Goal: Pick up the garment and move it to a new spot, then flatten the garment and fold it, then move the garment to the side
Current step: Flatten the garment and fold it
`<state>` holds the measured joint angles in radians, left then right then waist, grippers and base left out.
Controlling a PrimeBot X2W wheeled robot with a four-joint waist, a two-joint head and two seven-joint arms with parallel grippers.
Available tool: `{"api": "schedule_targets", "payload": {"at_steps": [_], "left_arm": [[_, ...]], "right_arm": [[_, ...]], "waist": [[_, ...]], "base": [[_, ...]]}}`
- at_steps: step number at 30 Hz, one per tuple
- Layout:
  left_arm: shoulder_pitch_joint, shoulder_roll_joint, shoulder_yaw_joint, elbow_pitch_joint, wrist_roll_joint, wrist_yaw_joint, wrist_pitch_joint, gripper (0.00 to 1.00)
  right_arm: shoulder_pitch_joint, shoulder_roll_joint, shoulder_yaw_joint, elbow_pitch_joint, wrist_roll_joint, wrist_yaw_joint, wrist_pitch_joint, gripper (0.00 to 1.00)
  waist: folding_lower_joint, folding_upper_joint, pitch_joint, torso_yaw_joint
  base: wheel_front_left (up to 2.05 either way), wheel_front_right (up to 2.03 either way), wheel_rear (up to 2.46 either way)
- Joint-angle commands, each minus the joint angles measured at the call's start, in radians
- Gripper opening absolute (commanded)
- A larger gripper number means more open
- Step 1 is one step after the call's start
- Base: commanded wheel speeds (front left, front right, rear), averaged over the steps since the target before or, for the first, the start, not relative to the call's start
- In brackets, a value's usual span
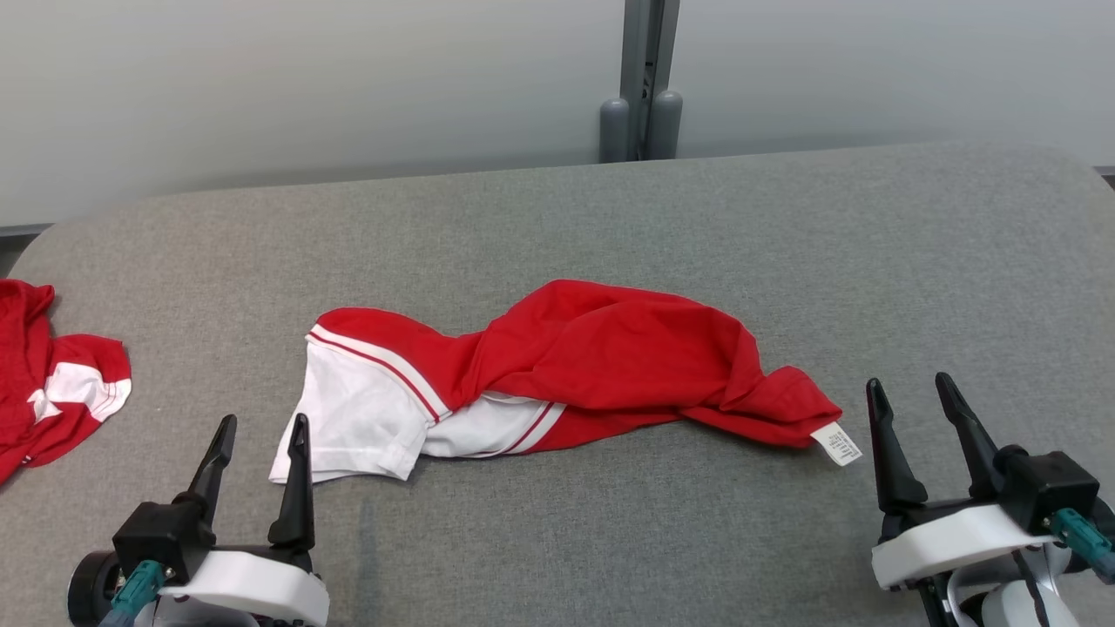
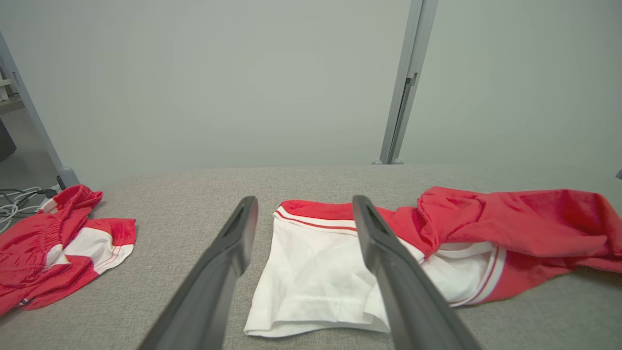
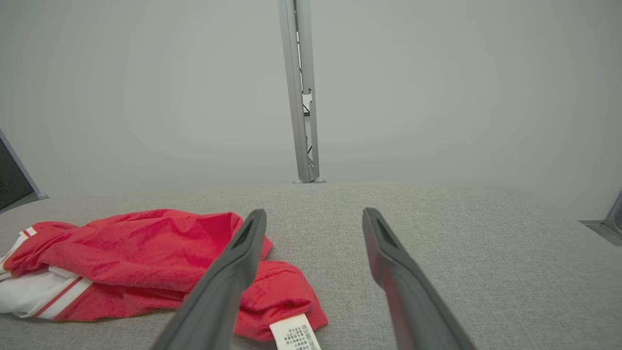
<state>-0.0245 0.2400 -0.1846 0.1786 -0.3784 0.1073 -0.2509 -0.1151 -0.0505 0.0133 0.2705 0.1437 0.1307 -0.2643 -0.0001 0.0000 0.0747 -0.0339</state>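
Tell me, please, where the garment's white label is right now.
In the head view, the white label sits at the right end of the red garment, on the grey surface, just left of the right gripper.

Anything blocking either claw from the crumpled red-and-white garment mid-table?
Nothing visible. The left claw and right claw are open, each just short of the garment over bare grey table. A second garment lies apart at the left edge.

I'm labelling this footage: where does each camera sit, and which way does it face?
Head: on the head, looking forward and down at the table and shirt; left gripper and right gripper show, open.
Left wrist: along its fingers at the shirt's white end.
Right wrist: along its fingers at the shirt's red end.
Shared: all show the shirt.
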Motion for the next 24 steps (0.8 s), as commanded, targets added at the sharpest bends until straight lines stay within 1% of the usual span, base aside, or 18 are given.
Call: {"api": "schedule_targets", "payload": {"at_steps": [1, 5, 7, 10, 14, 19, 23, 24], "left_arm": [[-0.017, 0.004, -0.001, -0.005, -0.002, 0.005, 0.001, 1.00], [-0.055, -0.001, -0.011, -0.013, 0.007, 0.002, 0.002, 1.00], [-0.097, -0.010, -0.026, -0.016, 0.013, -0.009, 0.001, 1.00], [-0.143, -0.023, -0.040, -0.013, 0.017, -0.021, -0.003, 1.00], [-0.196, -0.043, -0.059, -0.001, 0.029, -0.038, -0.009, 1.00], [-0.249, -0.068, -0.070, 0.024, 0.043, -0.057, -0.014, 1.00], [-0.277, -0.087, -0.070, 0.033, 0.057, -0.073, -0.015, 1.00], [-0.277, -0.087, -0.070, 0.033, 0.057, -0.073, -0.015, 1.00]], "right_arm": [[-0.020, -0.011, 0.005, 0.003, 0.014, 0.000, 0.000, 1.00], [-0.064, -0.046, 0.025, 0.032, 0.067, 0.000, 0.008, 1.00], [-0.136, -0.088, 0.049, 0.074, 0.108, 0.000, 0.020, 1.00], [-0.228, -0.135, 0.097, 0.133, 0.173, 0.000, 0.046, 1.00], [-0.364, -0.206, 0.187, 0.238, 0.264, 0.000, 0.087, 1.00], [-0.510, -0.268, 0.330, 0.371, 0.353, 0.000, 0.156, 1.00], [-0.570, -0.308, 0.468, 0.446, 0.425, 0.000, 0.241, 1.00], [-0.570, -0.308, 0.468, 0.446, 0.425, 0.000, 0.241, 1.00]], "waist": [[0.0001, 0.0000, 0.012, 0.006], [0.0001, 0.0000, 0.053, 0.032], [0.0001, 0.0000, 0.097, 0.063], [0.0001, 0.0000, 0.145, 0.097], [0.0001, 0.0000, 0.202, 0.144], [0.0001, 0.0000, 0.248, 0.195], [0.0001, 0.0000, 0.265, 0.220], [0.0001, 0.0000, 0.265, 0.220]], "base": [[0.00, 0.00, 0.00], [0.00, 0.00, 0.00], [0.00, 0.00, 0.00], [0.00, 0.00, 0.00], [0.00, 0.00, 0.00], [0.00, 0.00, 0.00], [0.00, 0.00, 0.00], [0.00, 0.00, 0.00]]}}
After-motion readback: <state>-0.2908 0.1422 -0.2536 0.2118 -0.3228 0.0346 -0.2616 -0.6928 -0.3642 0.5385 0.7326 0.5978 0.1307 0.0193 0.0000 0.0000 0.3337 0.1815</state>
